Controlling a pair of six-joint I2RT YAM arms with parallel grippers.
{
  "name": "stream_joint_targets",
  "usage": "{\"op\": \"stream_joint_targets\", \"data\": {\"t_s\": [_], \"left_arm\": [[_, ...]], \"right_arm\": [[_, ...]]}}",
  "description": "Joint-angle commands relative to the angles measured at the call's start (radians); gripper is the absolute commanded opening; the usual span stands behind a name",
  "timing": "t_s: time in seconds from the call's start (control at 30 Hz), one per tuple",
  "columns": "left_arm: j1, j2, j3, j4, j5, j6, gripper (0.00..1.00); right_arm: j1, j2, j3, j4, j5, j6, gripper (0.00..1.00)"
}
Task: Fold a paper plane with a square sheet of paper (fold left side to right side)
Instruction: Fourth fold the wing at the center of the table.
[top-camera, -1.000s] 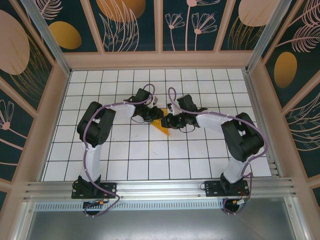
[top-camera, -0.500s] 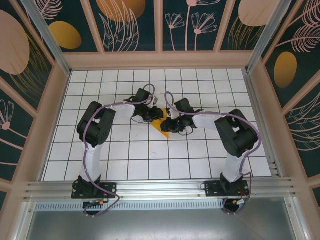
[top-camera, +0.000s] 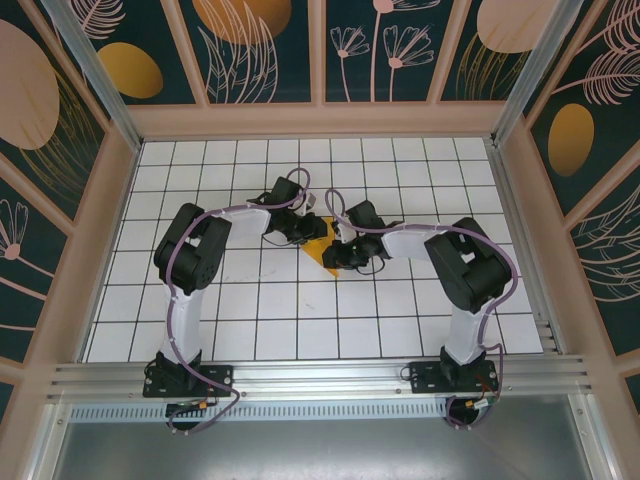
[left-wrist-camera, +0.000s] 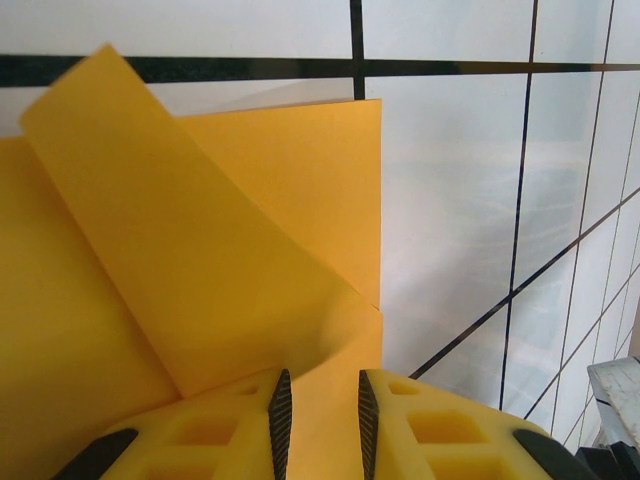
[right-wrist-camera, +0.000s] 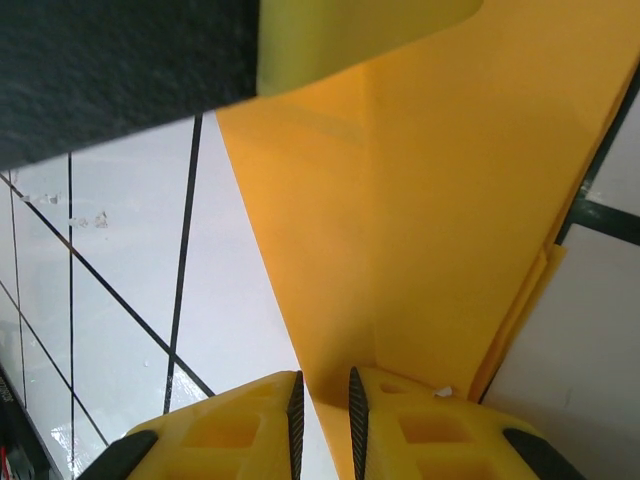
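Observation:
The orange-yellow sheet of paper (top-camera: 322, 257), folded into a layered, pointed paper plane shape, lies on the white grid table (top-camera: 300, 310) between both grippers. My left gripper (top-camera: 314, 232) sits on its far left side. In the left wrist view one flap of the paper (left-wrist-camera: 210, 250) curls upward, and the left gripper (left-wrist-camera: 320, 380) has its jaws a narrow gap apart over flat paper. My right gripper (top-camera: 338, 256) rests at the paper's right edge. The right wrist view shows the right gripper (right-wrist-camera: 326, 380) with jaws slightly apart over the slanted edge of the paper (right-wrist-camera: 430, 200).
The other gripper's dark body (right-wrist-camera: 110, 70) and a yellow finger (right-wrist-camera: 350, 30) cross the top of the right wrist view. Patterned wall panels (top-camera: 260, 50) and a wooden frame (top-camera: 320, 120) enclose the table. A metal rail (top-camera: 320, 375) runs along the near edge.
The right gripper has lowered onto the paper's right edge; its jaws have narrowed slightly. The left arm has stayed still.

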Motion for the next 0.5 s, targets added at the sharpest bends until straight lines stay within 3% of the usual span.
{"op": "stream_joint_targets", "data": {"t_s": [0.0, 0.47], "left_arm": [[-0.006, 0.041, -0.017, -0.051, -0.077, 0.028, 0.29], [-0.005, 0.038, -0.016, -0.049, -0.075, 0.028, 0.29]], "right_arm": [[0.016, 0.006, -0.043, -0.065, 0.007, -0.009, 0.24], [0.01, -0.119, -0.011, -0.048, -0.046, 0.021, 0.24]]}}
